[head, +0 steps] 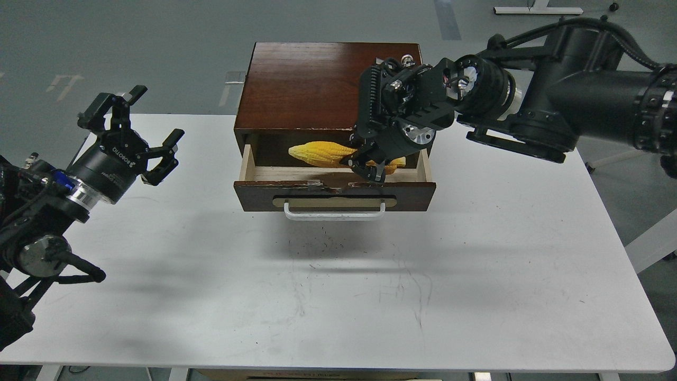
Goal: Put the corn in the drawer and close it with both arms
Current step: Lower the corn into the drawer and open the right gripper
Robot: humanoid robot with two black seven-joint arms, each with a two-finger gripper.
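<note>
One step is finishing: the right fingers (368, 165) are lowering the corn (322, 154), clenched on it, into the drawer (334, 195); left fingers (138, 142) released. Next: letting go, pushing shut.

Corn (322, 153) in drawer (334, 196), drawer on table (476, 264) center-back.

White, scuffed surface (338, 296) with rounded corners, dark shadows across it. Grey-green floor (132, 47) behind, faint pale markings. White furniture base (537, 9) at top right.
</note>
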